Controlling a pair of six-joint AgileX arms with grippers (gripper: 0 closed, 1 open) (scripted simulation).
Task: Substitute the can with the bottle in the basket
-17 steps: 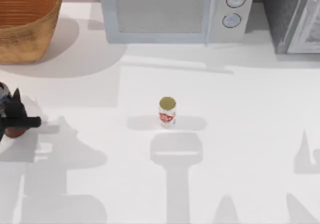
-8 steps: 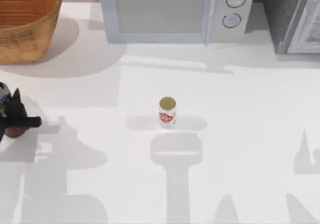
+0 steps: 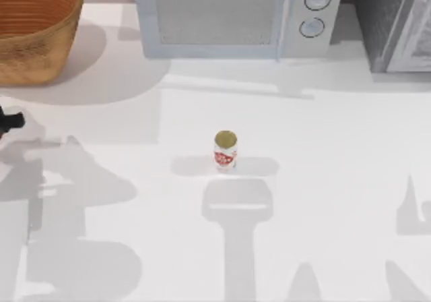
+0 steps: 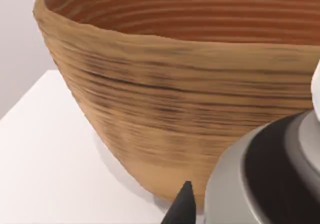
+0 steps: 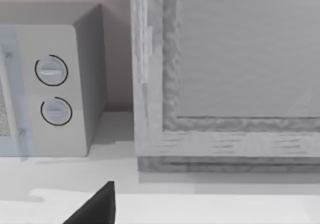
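Left tool (image 3: 7,121) sits at bench (image 3: 337,180) left edge just below basket (image 3: 34,39), finger state indeterminate; can (image 3: 225,151) upright mid-bench, well apart from basket; wrist cam shows basket wall (image 4: 165,109) close-up, top cam adds microwave (image 3: 236,15).

Left end effector (image 3: 8,121) — table's left edge

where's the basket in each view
Top view: basket at the table's far left corner, cut by the picture's edge.
Left wrist view: basket close up, wall and ribbed inside visible.
Right wrist view: not in it.
Shared landmark: the microwave, in top and right wrist views.
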